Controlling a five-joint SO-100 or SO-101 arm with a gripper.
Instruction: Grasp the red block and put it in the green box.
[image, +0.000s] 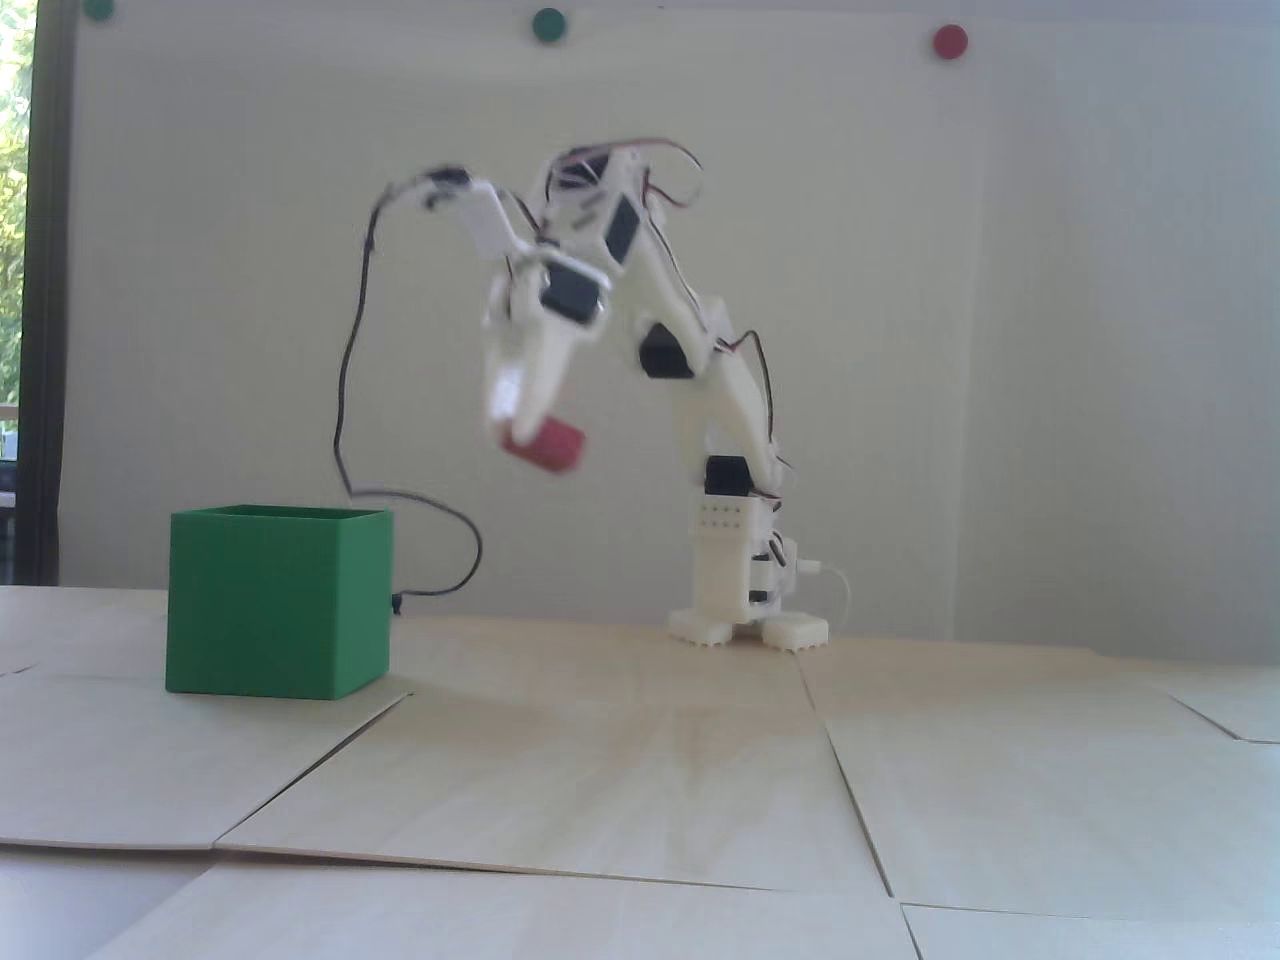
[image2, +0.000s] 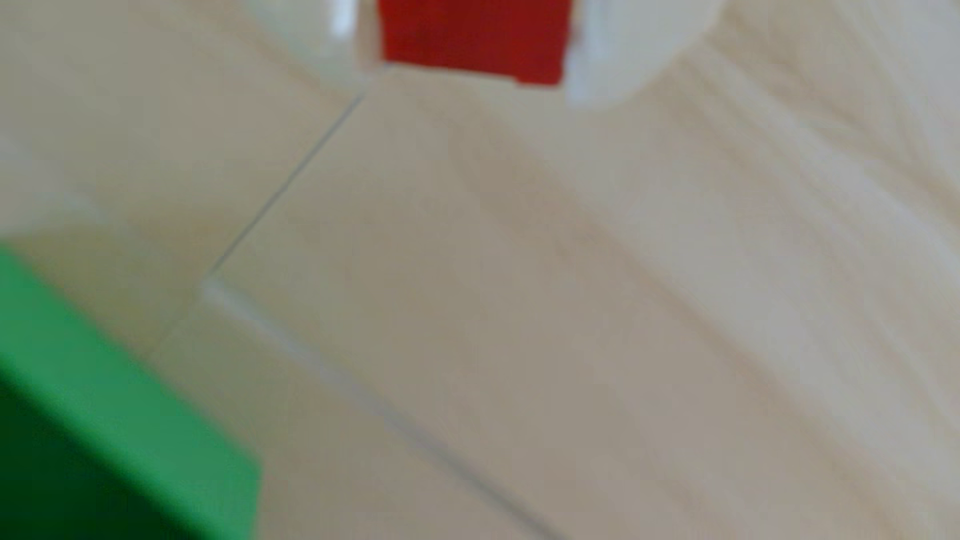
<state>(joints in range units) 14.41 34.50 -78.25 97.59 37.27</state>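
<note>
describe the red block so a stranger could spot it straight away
Find the white arm standing mid-table in the fixed view. Its gripper hangs down toward the left, up in the air. Clamped there is the red block: small, boxy, unlike the round red wall dot.
</note>
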